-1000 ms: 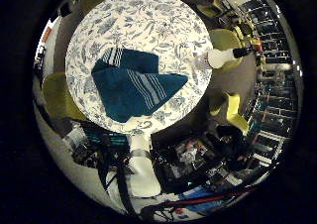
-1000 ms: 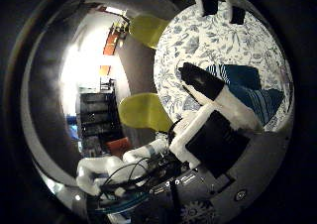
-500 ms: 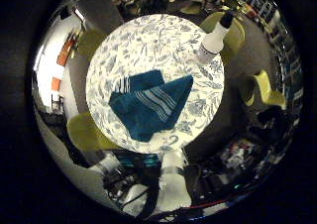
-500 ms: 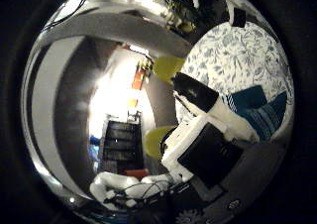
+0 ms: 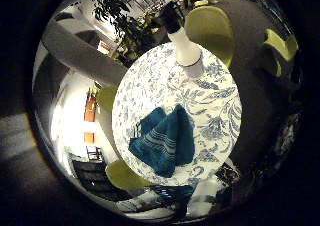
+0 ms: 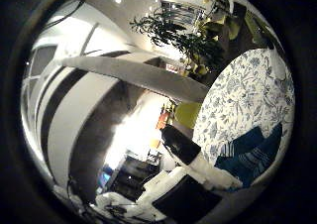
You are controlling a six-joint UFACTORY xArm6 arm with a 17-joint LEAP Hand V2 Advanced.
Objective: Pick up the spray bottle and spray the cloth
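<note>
- White plastic spray bottle with black trigger head (image 5: 184, 43) stands upright at the round floral worktop's (image 5: 220, 111) edge.
- Folded teal striped cloth (image 5: 165, 142) lies near the opposite edge.
- Hand (image 6: 198, 177) is well clear, holding nothing; finger spread unclear.
- Risk: a sideways approach could tip the bottle off.

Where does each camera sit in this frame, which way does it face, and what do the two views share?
Little finger side palm view: on the palm, looking down at the round floral table with the teal cloth and the spray bottle standing near the table's edge; yellow chairs around; a white part of the robot's arm at the view's edge.
Thumb side palm view: on the palm, facing more sideways into the room, a plant behind; the hand's white and black parts reach in.
Shared: table and cloth.
</note>
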